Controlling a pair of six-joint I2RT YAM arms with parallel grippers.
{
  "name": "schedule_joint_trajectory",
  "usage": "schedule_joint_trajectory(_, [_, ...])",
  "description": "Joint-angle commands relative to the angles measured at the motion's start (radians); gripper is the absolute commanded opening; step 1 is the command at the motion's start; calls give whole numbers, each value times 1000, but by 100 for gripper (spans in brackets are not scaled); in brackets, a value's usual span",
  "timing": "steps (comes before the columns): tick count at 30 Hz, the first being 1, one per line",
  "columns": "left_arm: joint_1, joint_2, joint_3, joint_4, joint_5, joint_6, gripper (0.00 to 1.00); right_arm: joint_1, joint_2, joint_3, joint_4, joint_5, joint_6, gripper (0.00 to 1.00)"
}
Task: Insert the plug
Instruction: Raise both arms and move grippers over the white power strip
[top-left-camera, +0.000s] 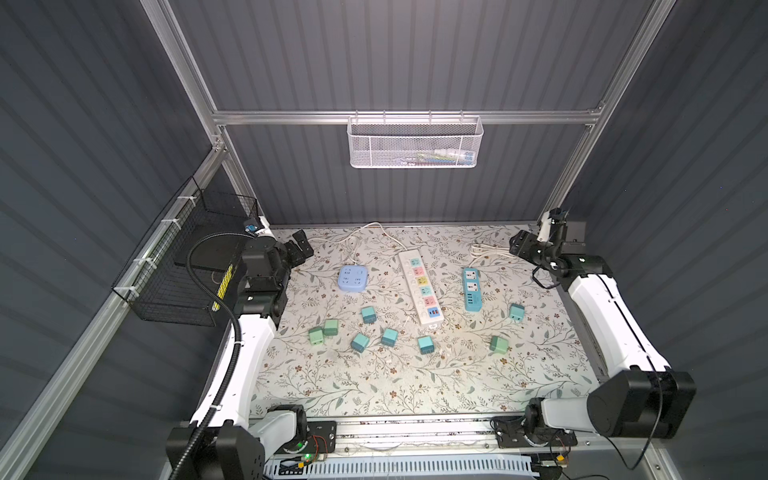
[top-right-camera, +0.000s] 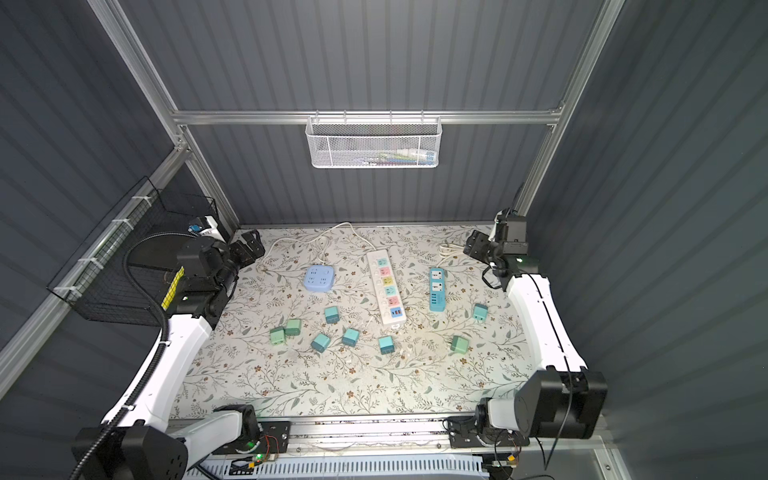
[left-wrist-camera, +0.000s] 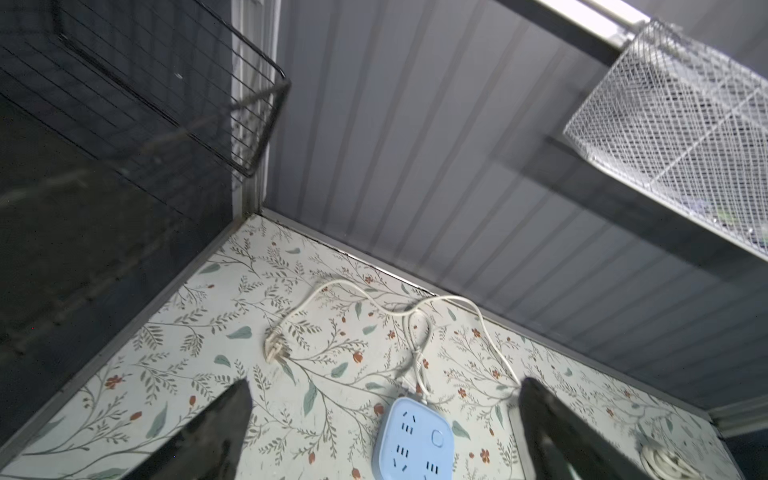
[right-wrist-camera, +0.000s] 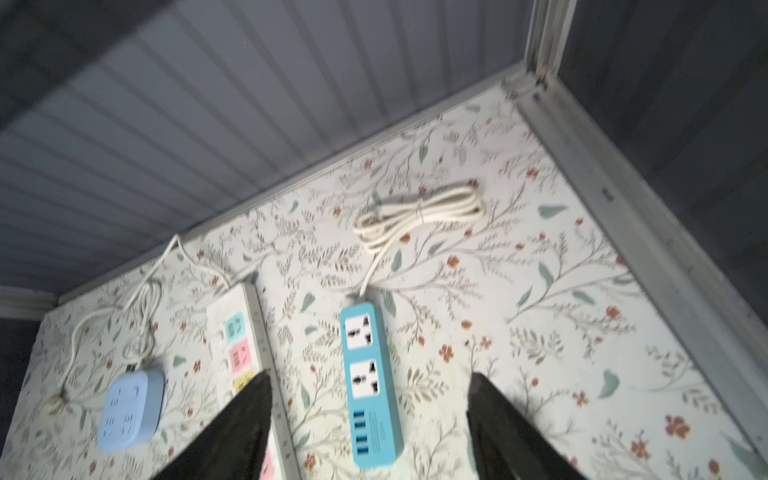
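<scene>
At the rear, left gripper (left-wrist-camera: 384, 381) gapes; right gripper (right-wrist-camera: 370, 374) likewise.

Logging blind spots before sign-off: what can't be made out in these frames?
- White mesh basket contents: both top views, mesh hides them, too small.
- Loose plugs' prong shapes, e.g. green plug: too small in top views; absent from wrist views.
- White power strip: right wrist view, blurred, partly behind the right gripper.
- Blue square socket: left wrist view, cut off by the frame edge.
</scene>
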Motion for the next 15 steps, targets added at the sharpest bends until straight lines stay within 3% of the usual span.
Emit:
schedule_joint_trajectory(1, [1, 80, 83, -81, 165, -19, 100, 137, 49, 66, -165, 50, -52, 84])
schedule_joint_trajectory(3, [-5, 158, 131, -115, 258, 0, 98, 210, 109, 86, -199, 66, -70, 89])
schedule_joint_trajectory(5, [-36, 232, 164, -131, 281, -10, 97, 307, 189, 114, -218, 65, -84, 98])
schedule_joint_trajectory(9, [-140, 332, 207, -141, 263, 0, 97, 449, 346, 204, -240, 75, -131, 99])
schedule_joint_trajectory(15, [-189, 442, 214, -100, 365, -35, 98, 542, 527, 331, -258, 49, -171, 99])
